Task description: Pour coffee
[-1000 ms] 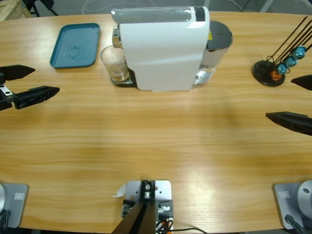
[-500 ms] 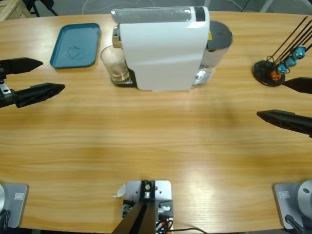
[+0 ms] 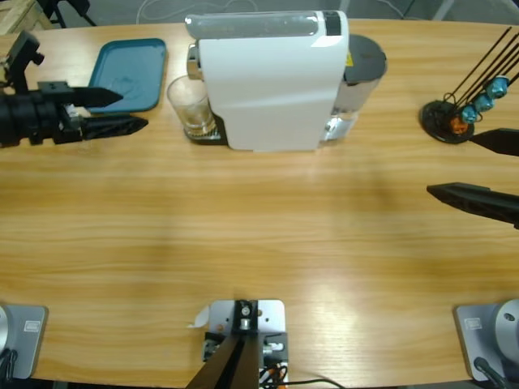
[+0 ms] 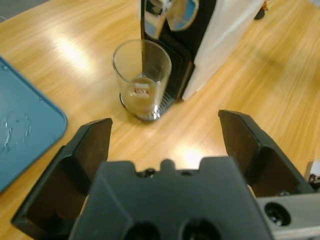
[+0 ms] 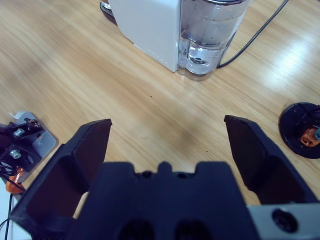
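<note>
Coffee [image 4: 142,95] lies as a thin amber pool in the bottom of the clear drinking glass [image 3: 190,105], which stands on the black drip tray under the spout of the white capsule coffee machine [image 3: 272,77], at about eleven o'clock from the table's middle in the high view. The left gripper [image 3: 113,112] comes in from nine o'clock with its jaws spread apart and nothing between them, level with the glass and just short of it; the left wrist view looks straight at the glass between the two jaws. A teal tray [image 3: 126,74] sits beyond the gripper at ten o'clock. The right gripper [image 3: 458,166] hangs at three o'clock, jaws wide and empty, near the capsule stand [image 3: 446,120]. The step in hand looks to be the reach for the glass. To do it well, the left jaws should slide in on either side of the glass at mid-height, clear of the machine's front, and close gently so the glass stays upright. How much room the spout leaves above the rim is hard to judge, so drawing the glass out sideways seems safer than lifting.
</note>
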### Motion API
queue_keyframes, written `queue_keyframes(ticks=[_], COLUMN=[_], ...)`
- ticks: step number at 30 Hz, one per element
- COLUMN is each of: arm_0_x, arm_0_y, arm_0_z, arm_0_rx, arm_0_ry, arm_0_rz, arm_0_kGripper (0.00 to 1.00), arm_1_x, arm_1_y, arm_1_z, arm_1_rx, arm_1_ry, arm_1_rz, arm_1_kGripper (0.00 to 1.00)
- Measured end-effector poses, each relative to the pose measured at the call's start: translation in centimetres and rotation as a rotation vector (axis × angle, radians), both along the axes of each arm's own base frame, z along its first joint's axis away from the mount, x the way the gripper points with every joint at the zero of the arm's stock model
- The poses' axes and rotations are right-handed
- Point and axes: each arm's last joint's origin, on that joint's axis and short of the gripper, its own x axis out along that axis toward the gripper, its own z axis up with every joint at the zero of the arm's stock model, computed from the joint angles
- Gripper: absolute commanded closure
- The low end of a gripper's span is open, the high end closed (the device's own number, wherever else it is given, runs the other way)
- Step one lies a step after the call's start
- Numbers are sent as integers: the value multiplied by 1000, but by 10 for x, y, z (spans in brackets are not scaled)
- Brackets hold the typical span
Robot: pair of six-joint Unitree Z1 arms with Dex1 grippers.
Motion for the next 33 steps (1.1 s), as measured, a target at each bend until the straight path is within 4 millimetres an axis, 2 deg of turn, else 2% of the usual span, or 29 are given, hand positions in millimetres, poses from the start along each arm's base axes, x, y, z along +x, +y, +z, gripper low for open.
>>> queue_keyframes(ticks=[4, 8, 18, 25, 33], arm_0_x=[20, 28, 36, 36, 41], arm_0_y=[-3, -8, -8, -20, -26], arm_0_z=[-15, -27, -36, -48, -53], arm_0_rx=[-60, -66, 65, 56, 40], arm_0_ry=[23, 36, -47, -77, -111], arm_0_rz=[-76, -123, -32, -81, -92], arm_0_kGripper=[151, 151, 161, 173, 179], arm_1_x=[0, 0, 0, 0, 0], arm_1_y=[0, 0, 0, -1, -1], arm_1_z=[0, 0, 0, 0, 0], arm_1_rx=[-2, -4, -5, -6, -7], arm_1_ry=[-1, -3, -3, -4, -5], arm_1_rz=[-4, -7, -9, -12, -13], arm_1_kGripper=[0, 0, 0, 0, 0])
